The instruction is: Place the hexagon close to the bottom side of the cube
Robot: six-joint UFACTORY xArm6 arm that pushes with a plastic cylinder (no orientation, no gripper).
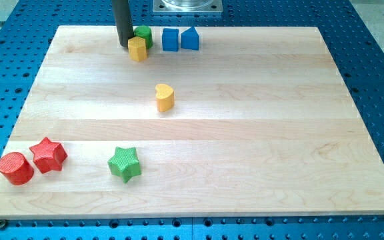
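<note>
Nearest us on the pale wooden table (pixel 245 167) sit a red cylinder (pixel 15 168), a red star (pixel 49 155) and a green star (pixel 125 164). Mid-table is a yellow heart-shaped block (pixel 165 97). At the far edge, the yellow hexagon (pixel 137 49) lies just left of and below the blue cube (pixel 171 39). Our tip (pixel 123 45) touches the hexagon's left side; we have no gripper, so nothing is held. The hexagon seems near but not yet under the cube.

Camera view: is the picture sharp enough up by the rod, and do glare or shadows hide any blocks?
Camera view: evenly lit and sharp, no glare on the wooden board; shadows are soft and short. My tip shows clearly, just left of the yellow hexagon, with the green block behind it and the blue cube to the right. Nothing is hidden.
</note>
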